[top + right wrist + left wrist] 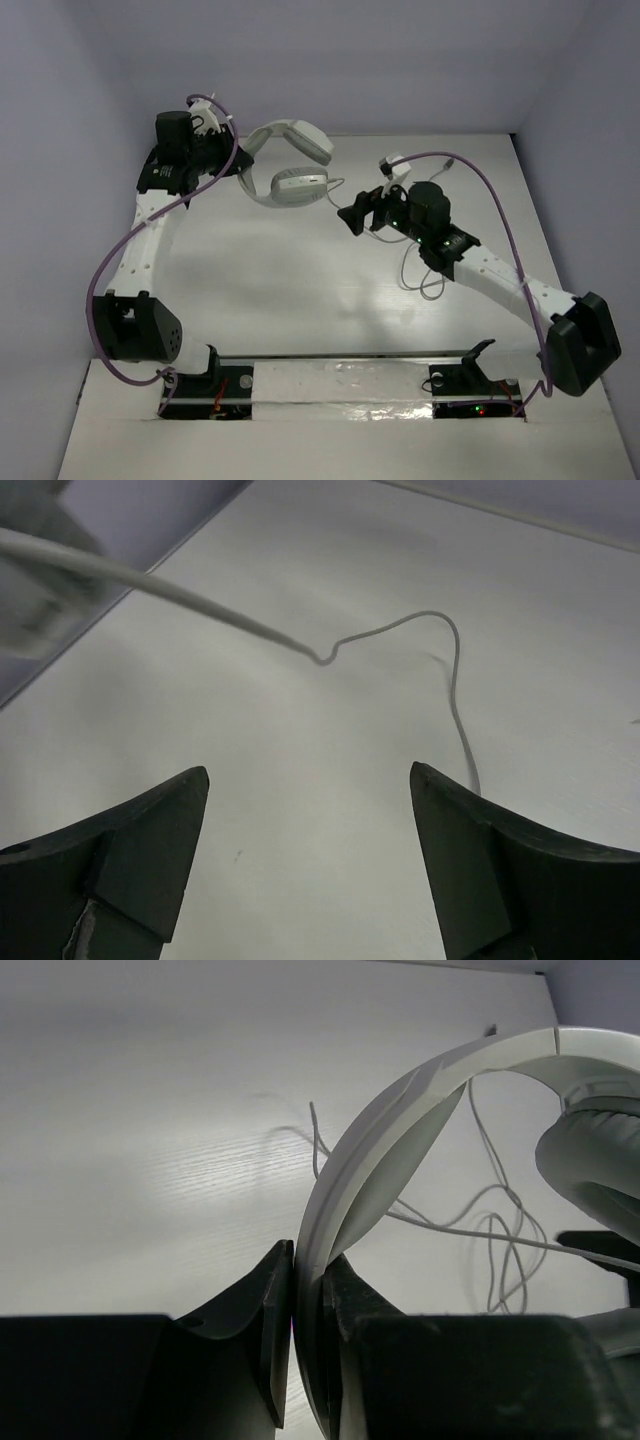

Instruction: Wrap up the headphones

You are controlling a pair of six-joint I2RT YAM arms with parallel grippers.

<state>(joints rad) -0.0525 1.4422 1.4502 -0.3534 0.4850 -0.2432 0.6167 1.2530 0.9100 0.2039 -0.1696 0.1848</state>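
High above the back of the tabletop (280, 300), just left of centre, the headphones (292, 160) are held by my left jaws, pinched tight on the headband (400, 1130). My right jaws stand wide apart and empty, just right of the earcup (298, 182). The thin grey cable (455, 670) trails loose, right of the headphones; its plug I cannot make out. Purple arm cables (445, 154) arch on either side of the headphones.
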